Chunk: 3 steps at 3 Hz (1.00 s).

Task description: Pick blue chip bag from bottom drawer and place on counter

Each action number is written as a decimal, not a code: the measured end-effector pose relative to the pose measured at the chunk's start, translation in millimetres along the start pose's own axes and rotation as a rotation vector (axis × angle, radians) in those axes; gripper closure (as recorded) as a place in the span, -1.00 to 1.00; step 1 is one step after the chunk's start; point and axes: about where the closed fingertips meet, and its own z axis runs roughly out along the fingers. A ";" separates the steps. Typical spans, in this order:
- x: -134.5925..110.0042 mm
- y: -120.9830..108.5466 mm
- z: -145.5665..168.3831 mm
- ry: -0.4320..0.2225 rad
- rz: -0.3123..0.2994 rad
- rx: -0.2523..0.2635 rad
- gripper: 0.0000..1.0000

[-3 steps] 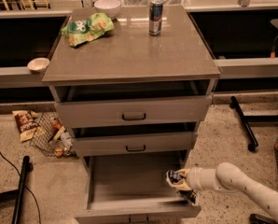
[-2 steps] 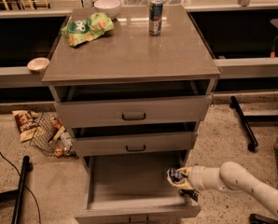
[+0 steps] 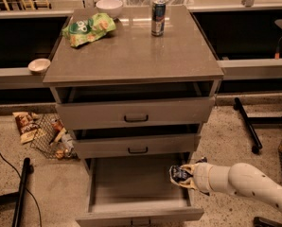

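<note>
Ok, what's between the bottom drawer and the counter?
The top drawer and middle drawer, both slightly open, in the camera view. The gripper holds the blue bag at the bottom drawer's right edge.

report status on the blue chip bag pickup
Gripper shut on blue chip bag, at open bottom drawer's right side. Bag not yet on counter. Back holds green bag, can.
</note>
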 end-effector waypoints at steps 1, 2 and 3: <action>-47.4 -6.3 -46.2 0.074 -0.143 0.073 1.00; -58.0 -13.4 -59.4 0.101 -0.183 0.083 1.00; -58.8 -13.1 -59.5 0.095 -0.181 0.084 1.00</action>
